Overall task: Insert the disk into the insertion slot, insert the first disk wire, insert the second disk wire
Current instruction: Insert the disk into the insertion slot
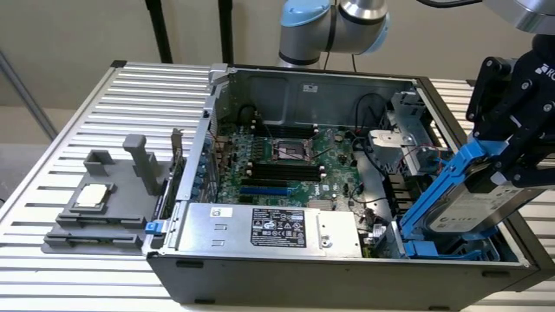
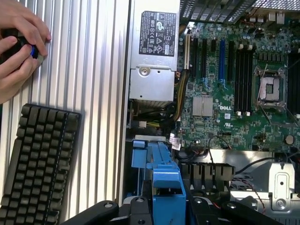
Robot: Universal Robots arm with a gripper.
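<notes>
A ribbed table (image 1: 156, 84) is carrying an open case (image 1: 347, 273) mid-frame in the exterior view, with a grey block (image 1: 104, 208) sitting at that view's lower left. A keyboard (image 2: 37, 164) is lying on it near a person's hands (image 2: 11, 70).

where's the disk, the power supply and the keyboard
the disk (image 1: 472, 205): exterior view, on its silver body beside the blue carrier
the power supply (image 1: 275, 227): exterior view, on its black label
the keyboard (image 2: 37, 164): wrist view, on the middle keys
</notes>
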